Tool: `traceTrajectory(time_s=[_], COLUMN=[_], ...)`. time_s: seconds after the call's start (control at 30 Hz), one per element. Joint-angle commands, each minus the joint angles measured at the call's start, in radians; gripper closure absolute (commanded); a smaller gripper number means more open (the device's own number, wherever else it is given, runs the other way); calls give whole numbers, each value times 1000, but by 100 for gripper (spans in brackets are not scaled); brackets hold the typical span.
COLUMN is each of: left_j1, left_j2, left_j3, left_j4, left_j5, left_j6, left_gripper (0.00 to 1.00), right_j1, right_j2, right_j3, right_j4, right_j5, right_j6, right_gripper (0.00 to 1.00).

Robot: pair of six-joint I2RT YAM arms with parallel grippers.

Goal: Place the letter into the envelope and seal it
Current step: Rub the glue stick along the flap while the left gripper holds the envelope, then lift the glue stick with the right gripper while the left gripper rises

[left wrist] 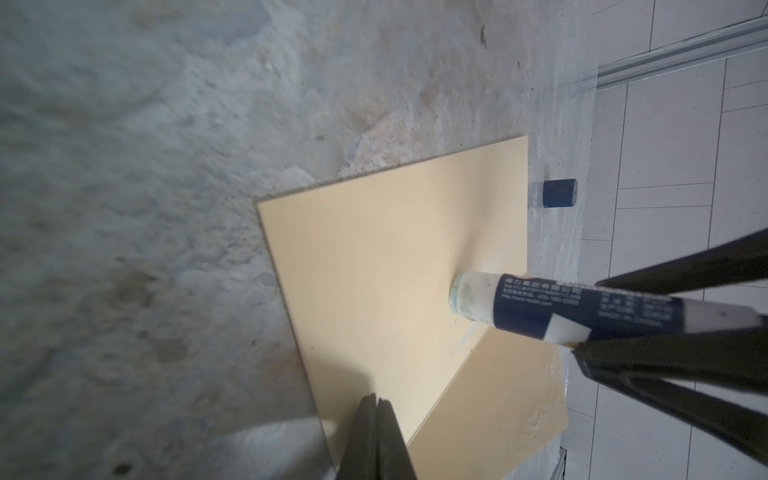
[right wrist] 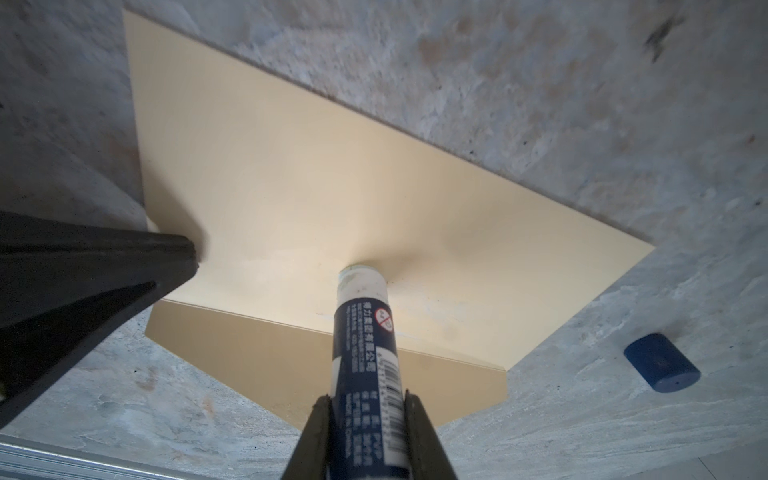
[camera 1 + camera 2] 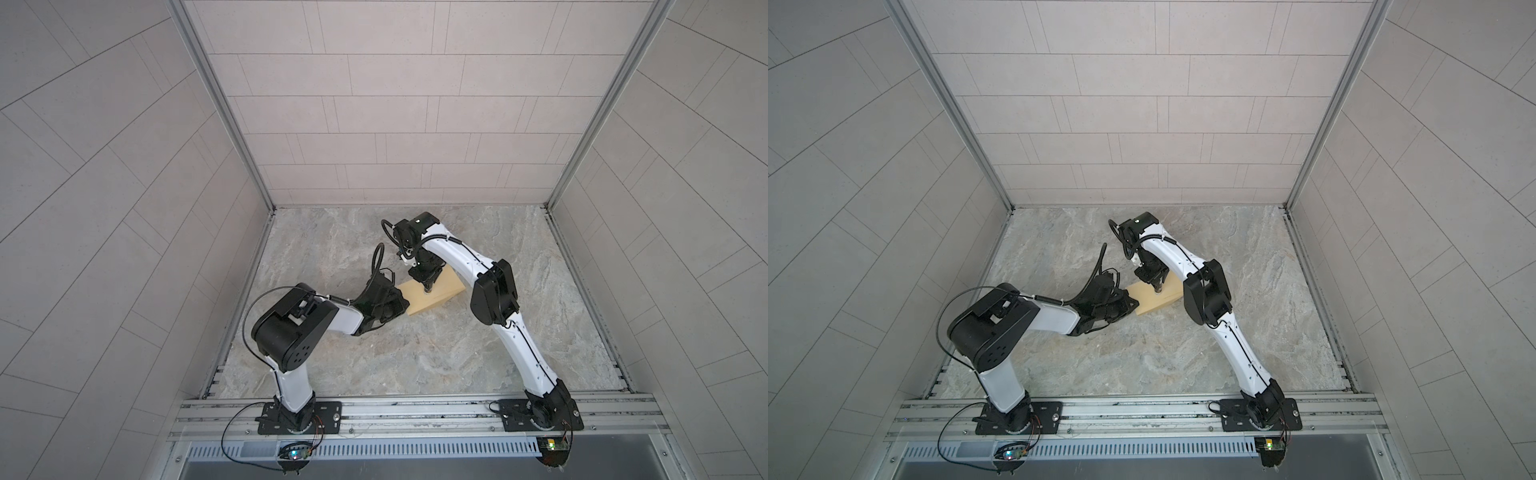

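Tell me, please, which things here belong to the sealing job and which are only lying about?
In the job: envelope, flap open; glue stick in the right hand, tip on the envelope; left hand, shut, at the envelope's edge.
Lying about: blue cap on the table, apart from the envelope. The letter is not in view.

We see a bench (image 3: 415, 357) with a grey top that looks like marble, mottled with brownish patches. The envelope (image 3: 422, 303) lies flat on it, yellow-tan and plain, a little behind the middle of the bench in both top views. Its flap (image 2: 291, 365), of a darker tan, is open and also rests on the bench. Near one corner of the envelope, but apart from it, a small dark blue cap (image 2: 661, 362) stands on its end.
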Motion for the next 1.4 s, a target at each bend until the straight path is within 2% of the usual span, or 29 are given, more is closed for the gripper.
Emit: traceTrajectory(time_s=[0.0, 0.47, 0.8, 0.9, 1.2, 1.37], left_j1=[-4, -4, -5, -5, -5, -5], left_j2=[43, 45, 33, 32, 27, 21], left_j3=[-2, -7, -13, -13, -17, -18], left_j4=[-98, -94, -95, -98, -103, -108], left_j5=[-40, -39, -47, -48, -56, -63], left_j6=[10, 8, 5, 5, 7, 10], left_gripper=[100, 100, 100, 100, 100, 100], right_j1=[-21, -106, -110, -110, -153, -193], right_j2=[40, 60, 56, 30, -185, -281], right_j3=[7, 7, 8, 8, -64, -143], right_j4=[-43, -71, -35, -15, 152, 226], right_j5=[108, 168, 99, 35, -319, -444], right_j6=[14, 35, 32, 18, -2, 6], right_gripper=[100, 100, 100, 100, 100, 100])
